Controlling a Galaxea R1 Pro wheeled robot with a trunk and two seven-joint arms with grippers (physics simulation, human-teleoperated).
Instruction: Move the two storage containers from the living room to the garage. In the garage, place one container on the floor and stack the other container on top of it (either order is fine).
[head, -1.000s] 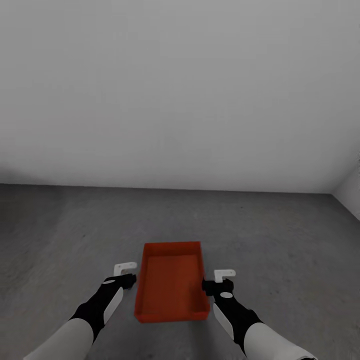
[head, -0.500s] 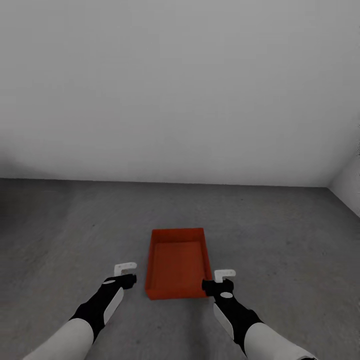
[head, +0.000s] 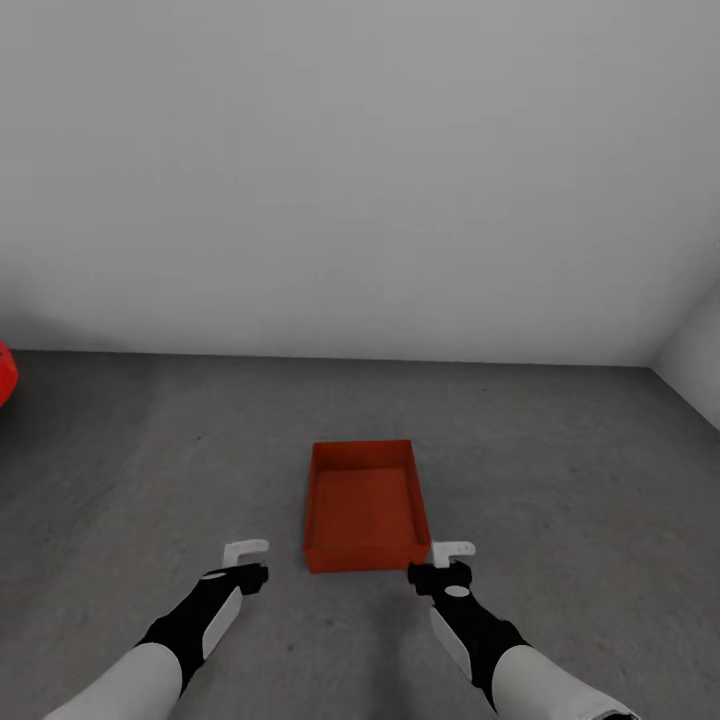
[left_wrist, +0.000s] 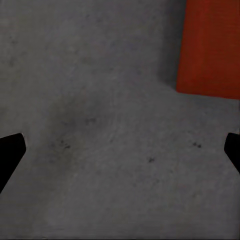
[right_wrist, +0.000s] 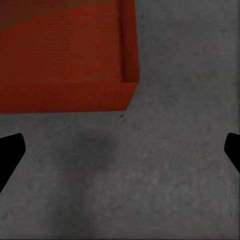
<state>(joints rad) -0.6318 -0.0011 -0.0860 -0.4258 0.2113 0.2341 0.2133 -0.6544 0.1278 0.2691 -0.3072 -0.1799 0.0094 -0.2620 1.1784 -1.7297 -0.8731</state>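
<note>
Sitting flat on the dark grey floor (head: 560, 480) of the garage, one red-orange storage container (head: 365, 503) is seen in the head view, right way up and with nothing inside it. It is placed out in front of the robot, between the two arms and a little past them, with its long sides running away toward the pale grey wall (head: 360, 180). The left gripper (head: 247, 558) is held low above the floor, off to the left of the container and not touching it. The right gripper (head: 450, 560) is held just beside the container's near right corner, and it is not touching it either. Both sets of jaws are spread wide apart, and nothing is held in them. In the left wrist view, bare floor is seen between the dark fingertips (left_wrist: 10, 155), with the container's side (left_wrist: 210, 47) off at one corner. In the right wrist view, the container's near corner (right_wrist: 65, 55) is seen ahead of the fingertips (right_wrist: 10, 155). A small bit of something red (head: 5, 372) is seen at the far left edge of the head view, too little to be named.
</note>
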